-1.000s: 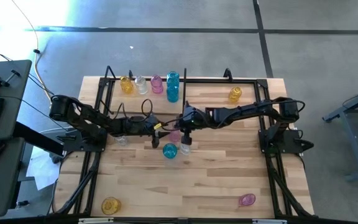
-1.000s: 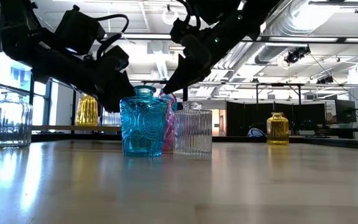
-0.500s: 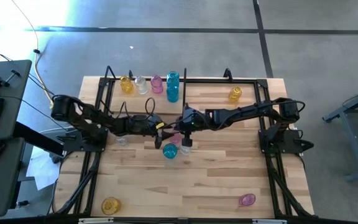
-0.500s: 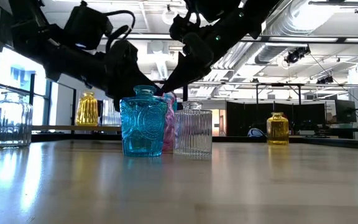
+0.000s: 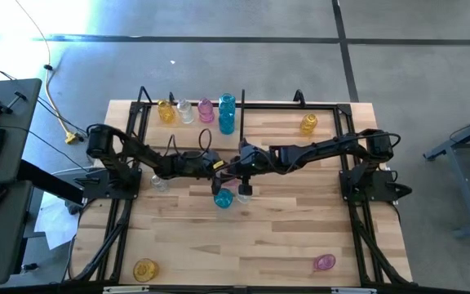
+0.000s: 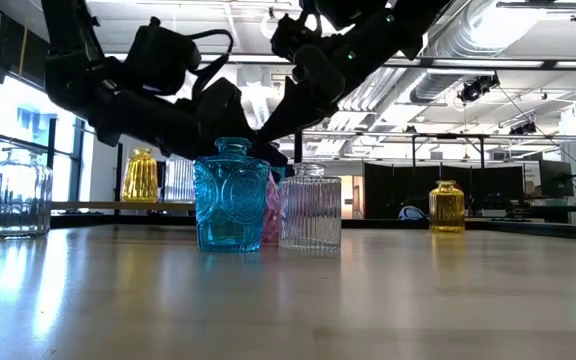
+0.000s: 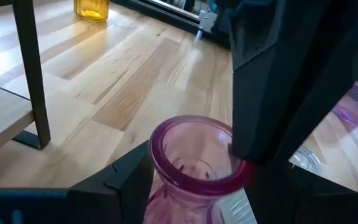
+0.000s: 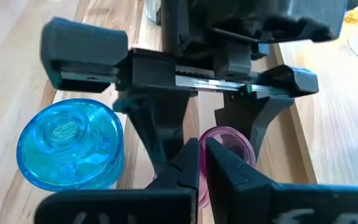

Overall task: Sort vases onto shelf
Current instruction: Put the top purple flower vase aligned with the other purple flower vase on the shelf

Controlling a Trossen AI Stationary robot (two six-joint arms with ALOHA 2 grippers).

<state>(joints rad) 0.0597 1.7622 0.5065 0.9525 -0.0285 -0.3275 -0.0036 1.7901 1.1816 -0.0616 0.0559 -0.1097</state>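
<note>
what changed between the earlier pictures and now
The left tool slid toward the table's middle, and its open fingers now straddle the pink vase. The right tool stayed shut, pinching that vase's rim. The blue vase and clear vase beside it did not move.

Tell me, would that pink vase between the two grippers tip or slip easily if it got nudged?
Probably, yes. The pink vase looks like smooth glass, so the fingers of the open left gripper either side of its neck might slide. Standing upright with a narrow neck, it could topple. The blue vase and clear vase stand close, so it may knock them.
</note>
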